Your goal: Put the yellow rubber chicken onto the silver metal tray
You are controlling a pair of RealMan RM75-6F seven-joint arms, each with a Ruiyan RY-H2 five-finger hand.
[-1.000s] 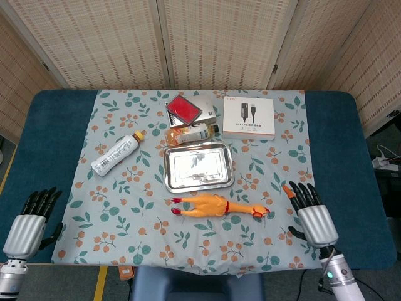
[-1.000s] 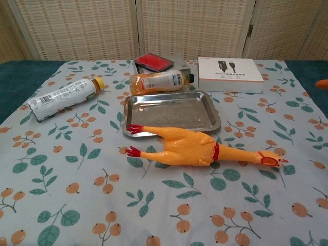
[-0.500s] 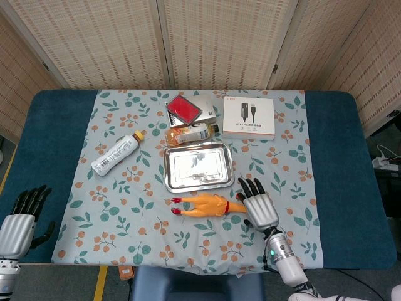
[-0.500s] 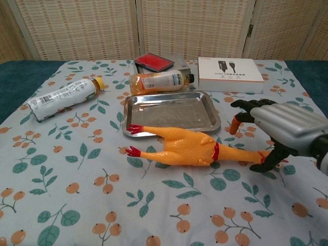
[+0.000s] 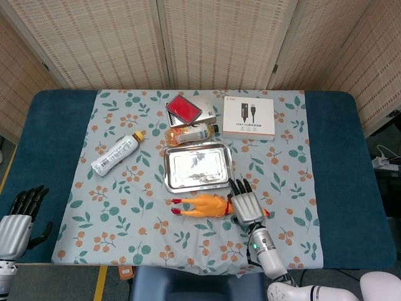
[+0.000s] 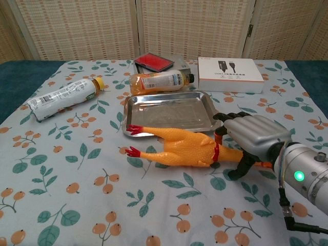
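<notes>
The yellow rubber chicken (image 5: 203,205) (image 6: 179,147) lies on its side on the floral cloth, just in front of the silver metal tray (image 5: 197,168) (image 6: 169,110), red feet to the left. The tray holds nothing. My right hand (image 5: 245,204) (image 6: 253,136) hovers over the chicken's neck and head end, fingers spread and the thumb down beside the neck; it covers the head. I see no closed grip on the chicken. My left hand (image 5: 22,216) hovers over the table's near left corner, fingers apart and holding nothing.
Behind the tray lie an orange juice bottle (image 5: 191,133) (image 6: 159,82), a red notebook (image 5: 183,109) and a white cable box (image 5: 249,117) (image 6: 229,74). A white bottle (image 5: 116,154) (image 6: 61,97) lies on the cloth to the left.
My right hand has swept left from the table's right side to the chicken's neck and head, now covering them. The left hand drew back slightly. The chicken has not moved.
</notes>
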